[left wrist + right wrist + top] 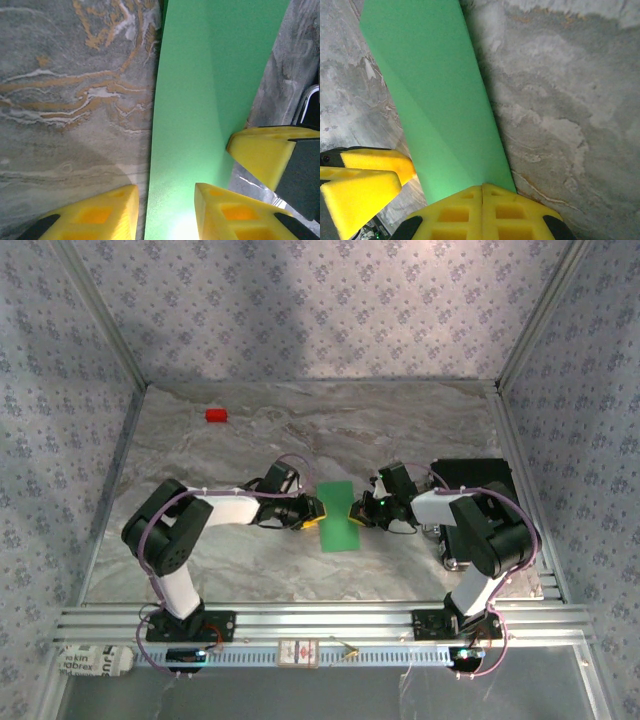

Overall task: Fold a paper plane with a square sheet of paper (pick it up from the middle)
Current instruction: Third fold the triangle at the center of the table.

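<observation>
The square sheet of paper (338,516) is bright green and lies as a narrow strip with a faint lengthwise crease at mid-table, between the two arms. My left gripper (313,513) is at its left edge. In the left wrist view its yellow fingers (100,215) stand apart, and the paper (210,90) runs between them. My right gripper (357,512) is at the opposite edge. In the right wrist view its gripper (482,200) is pressed shut, with the paper (435,90) running into its tips. Each wrist view shows the other gripper's yellow fingers across the sheet.
A small red block (216,415) sits far back on the left of the marble table (250,570). A black plate (480,475) lies behind the right arm. Patterned walls close in the back and both sides.
</observation>
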